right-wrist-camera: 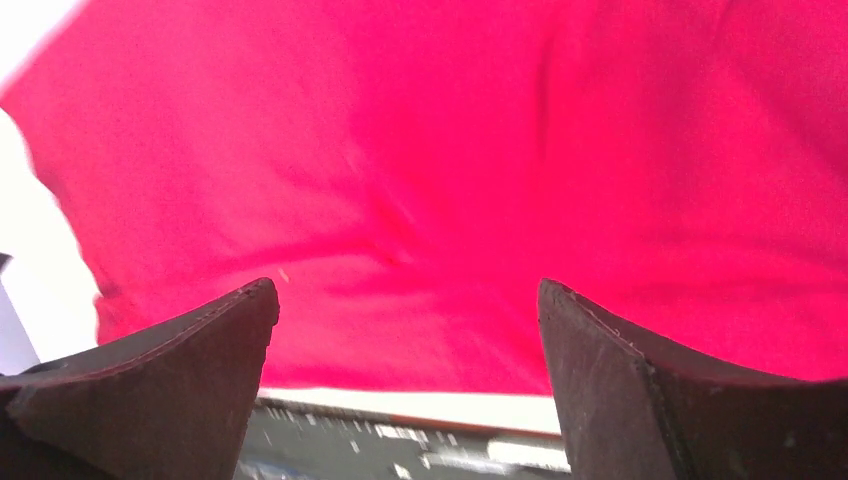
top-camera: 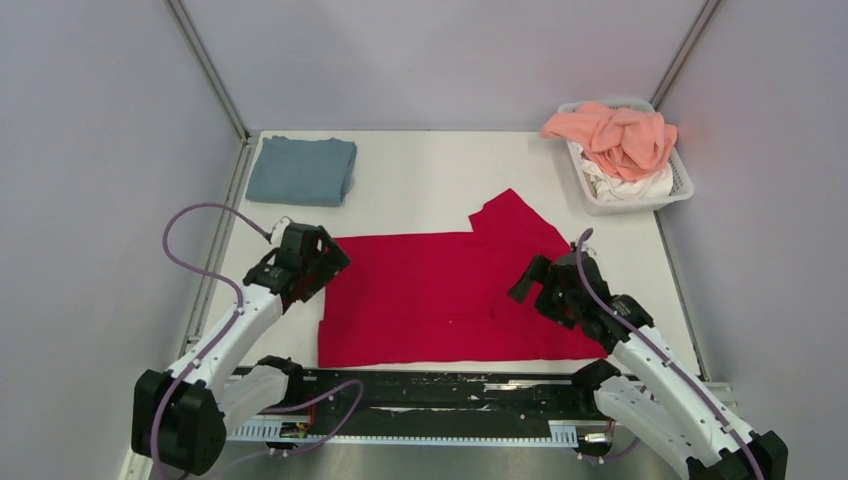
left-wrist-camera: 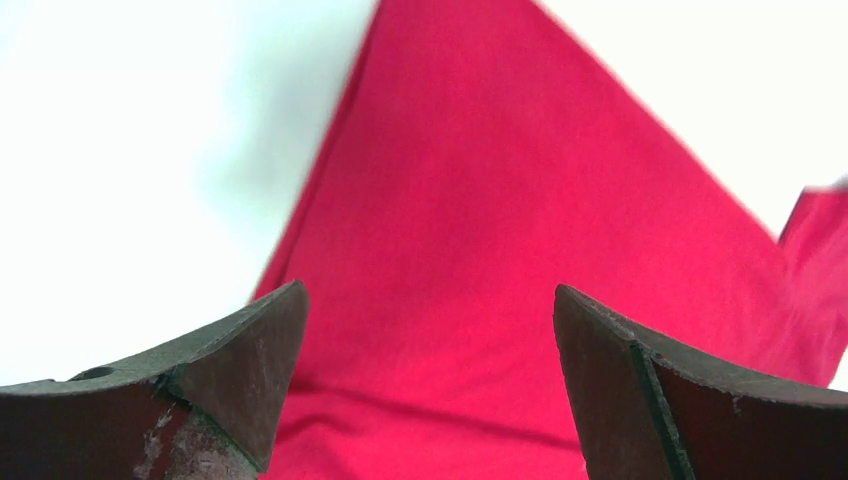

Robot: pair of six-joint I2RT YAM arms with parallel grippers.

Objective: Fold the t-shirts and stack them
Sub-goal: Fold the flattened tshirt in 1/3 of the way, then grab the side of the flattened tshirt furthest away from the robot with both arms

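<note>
My left gripper (left-wrist-camera: 425, 300) hangs spread wide and empty over the left edge of the red t-shirt (top-camera: 430, 295). My right gripper (right-wrist-camera: 405, 295) is just as wide, holding nothing, above its right side. The shirt lies flat mid-table. Beyond it, the blue-grey t-shirt (top-camera: 302, 170) sits folded far left. The salmon-pink t-shirt (top-camera: 615, 135) heaps over the white t-shirt (top-camera: 630, 185) in the basket (top-camera: 640, 206), far right.

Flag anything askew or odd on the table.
The red t-shirt lies flat, but one sleeve sticks out askew at its far right corner. The salmon pink t-shirt spills over the rim of the white basket. The black strip along the near edge looks scuffed.
</note>
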